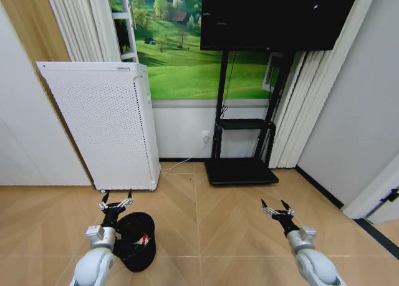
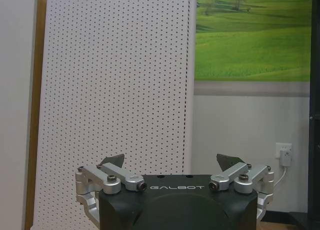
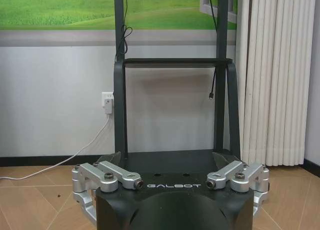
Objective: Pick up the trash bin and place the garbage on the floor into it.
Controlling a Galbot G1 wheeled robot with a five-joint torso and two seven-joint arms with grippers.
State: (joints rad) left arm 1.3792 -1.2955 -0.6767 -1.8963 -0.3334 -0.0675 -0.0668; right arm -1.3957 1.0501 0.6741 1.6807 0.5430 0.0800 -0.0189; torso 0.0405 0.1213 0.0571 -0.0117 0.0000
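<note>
The trash bin, a small black wire-mesh basket, stands on the floor at the lower left, right beside my left forearm. A red-and-white piece of garbage shows inside it. My left gripper is open and empty, held just beyond the bin's far rim and pointing at the white air purifier; in the left wrist view the left gripper faces that perforated panel. My right gripper hangs open and empty over bare parquet at the right, and in the right wrist view the right gripper faces the TV stand.
The tall air purifier stands against the wall close behind the bin. A black TV stand with a screen is at the back centre, a power cord trailing along the floor. White curtains hang at the right.
</note>
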